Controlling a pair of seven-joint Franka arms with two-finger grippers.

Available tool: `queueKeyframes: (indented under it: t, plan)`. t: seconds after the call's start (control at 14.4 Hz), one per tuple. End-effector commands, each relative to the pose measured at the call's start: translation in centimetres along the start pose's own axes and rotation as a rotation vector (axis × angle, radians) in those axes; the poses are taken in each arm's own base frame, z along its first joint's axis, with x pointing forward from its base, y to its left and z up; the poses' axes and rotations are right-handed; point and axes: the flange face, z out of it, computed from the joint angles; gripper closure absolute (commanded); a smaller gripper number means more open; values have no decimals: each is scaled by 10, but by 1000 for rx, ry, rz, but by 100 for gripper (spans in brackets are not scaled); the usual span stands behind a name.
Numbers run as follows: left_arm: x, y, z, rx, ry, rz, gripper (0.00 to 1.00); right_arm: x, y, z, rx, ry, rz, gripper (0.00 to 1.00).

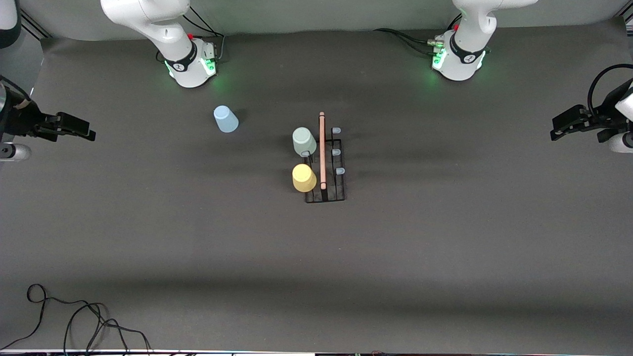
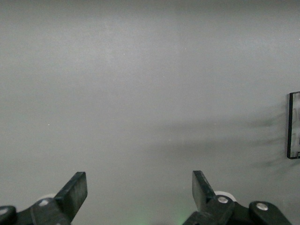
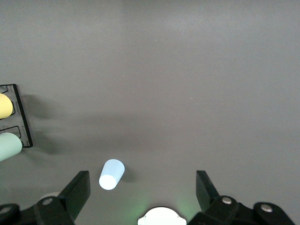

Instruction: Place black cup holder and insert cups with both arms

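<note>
One dark grey table; black cables near front edge.

Black rack; blue, grey-green, yellow cups

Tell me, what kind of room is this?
Probably a robotics test bench: two white jointed arms on green-lit bases at a dark matte table, loose black cables, and a black wire cup holder with plastic tumblers, set out for practice.
</note>
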Motion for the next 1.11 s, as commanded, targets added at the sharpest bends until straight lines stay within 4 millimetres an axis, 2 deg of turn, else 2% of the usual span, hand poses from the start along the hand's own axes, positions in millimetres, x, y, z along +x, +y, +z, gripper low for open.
queueKeyframes:
  t: [0.0,0.21,0.63,1.04]
  plan:
    - [-5,2,-2,9,1,3,0,-5,-8,-2,-60,21,-36,0]
    - [-4,1,3,8,-8,2,0,1,-7,-5,-62,22,-34,0]
    - [-4,-1,11,8,-20,-2,0,1,-10,-4,-61,19,-39,0]
    - [-3,-3,11,10,-14,5,0,1,-9,-5,-57,21,-35,0]
